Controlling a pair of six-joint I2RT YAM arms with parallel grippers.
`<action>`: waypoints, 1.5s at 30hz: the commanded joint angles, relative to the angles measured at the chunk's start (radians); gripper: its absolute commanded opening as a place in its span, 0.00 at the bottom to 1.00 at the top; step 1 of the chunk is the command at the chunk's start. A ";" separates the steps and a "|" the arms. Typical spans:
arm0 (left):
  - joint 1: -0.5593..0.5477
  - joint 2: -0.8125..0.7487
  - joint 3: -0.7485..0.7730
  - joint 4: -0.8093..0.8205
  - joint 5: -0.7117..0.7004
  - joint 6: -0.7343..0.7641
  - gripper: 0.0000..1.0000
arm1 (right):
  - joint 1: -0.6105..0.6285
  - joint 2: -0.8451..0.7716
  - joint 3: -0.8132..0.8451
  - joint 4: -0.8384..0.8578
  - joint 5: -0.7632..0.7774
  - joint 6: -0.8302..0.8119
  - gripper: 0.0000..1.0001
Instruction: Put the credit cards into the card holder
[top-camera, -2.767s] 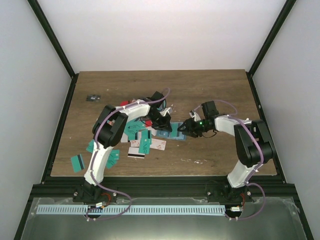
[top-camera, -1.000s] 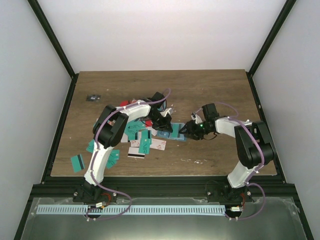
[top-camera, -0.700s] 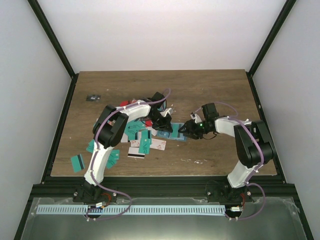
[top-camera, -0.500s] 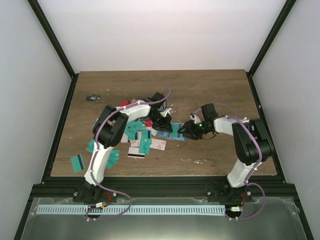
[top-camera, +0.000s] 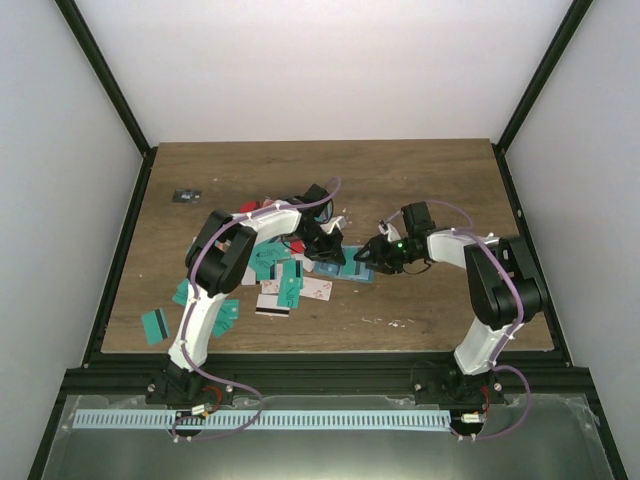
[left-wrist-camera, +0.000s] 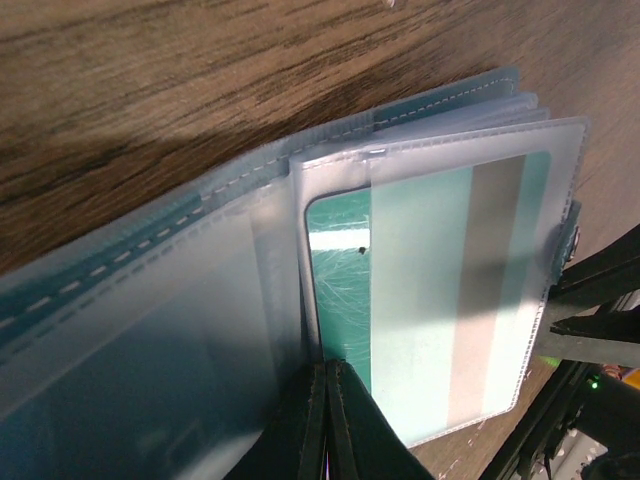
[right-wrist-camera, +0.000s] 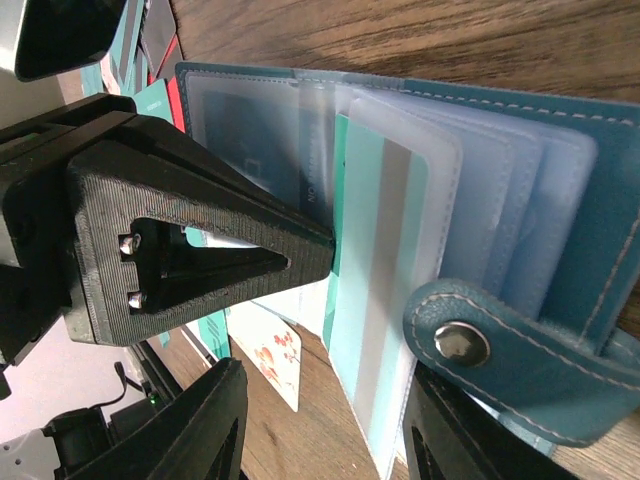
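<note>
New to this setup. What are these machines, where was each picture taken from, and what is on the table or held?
Two robot arms are bolted at the near edge of a wooden table. The overhead view looks down on both; the other two come from cameras on their wrists. Loose credit cards lie scattered on the left. In the middle lies the open card holder, a teal card in its clear sleeve. The left gripper, shut, has its tip at that card's edge. The right gripper, fingers apart, sits at the holder's strap, clamping nothing I can see.
</note>
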 joint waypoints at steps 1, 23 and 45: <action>-0.011 -0.008 -0.018 -0.011 -0.011 -0.003 0.04 | 0.010 0.018 0.029 0.007 -0.028 -0.011 0.45; 0.039 -0.253 -0.108 -0.005 -0.104 -0.064 0.22 | 0.131 0.120 0.215 -0.117 0.016 -0.008 0.45; 0.146 -0.668 -0.469 -0.003 -0.307 -0.140 0.38 | 0.248 0.119 0.430 -0.168 -0.054 -0.020 0.49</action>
